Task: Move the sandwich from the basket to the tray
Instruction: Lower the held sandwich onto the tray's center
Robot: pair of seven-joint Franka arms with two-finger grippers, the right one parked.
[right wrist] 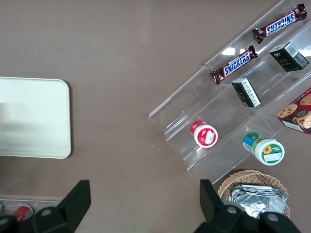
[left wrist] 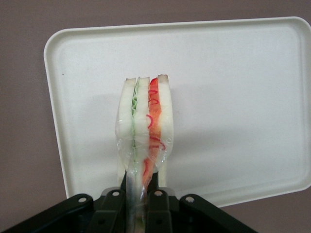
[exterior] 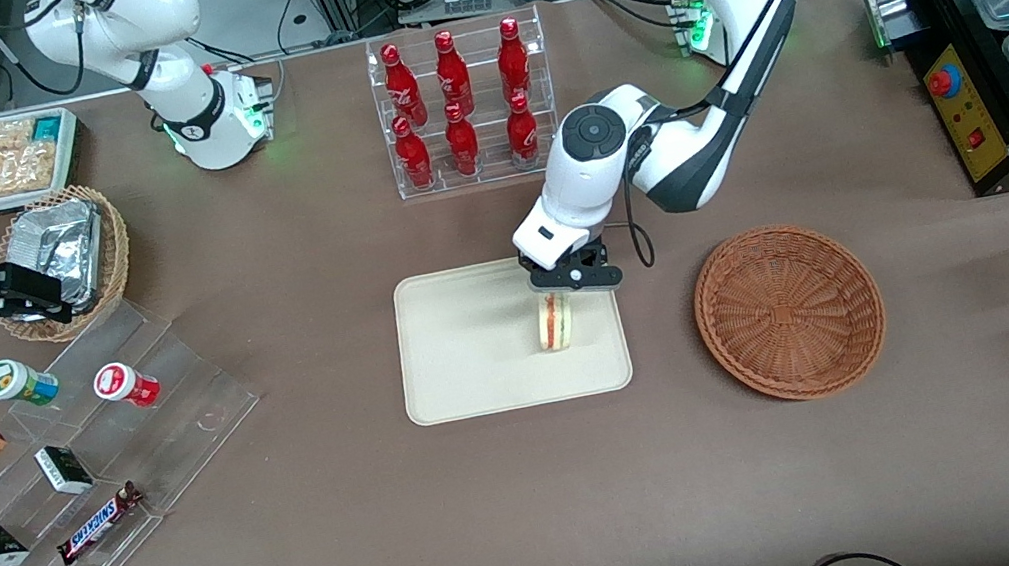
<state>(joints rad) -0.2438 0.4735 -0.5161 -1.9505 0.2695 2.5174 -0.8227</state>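
L arm's black two-finger gripper hangs over the flat cream rectangular tray, jaws clenched on the triangular white-bread sandwich w/ red & green filling. Round reddish-brown wicker basket sits beside tray, on brown counter.

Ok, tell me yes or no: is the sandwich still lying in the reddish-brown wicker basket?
No, the basket holds nothing, and the sandwich is clamped in the left hand over the cream tray.

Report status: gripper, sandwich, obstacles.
Gripper over tray, jaws shut on sandwich. Basket empty. Nothing on the tray beneath.
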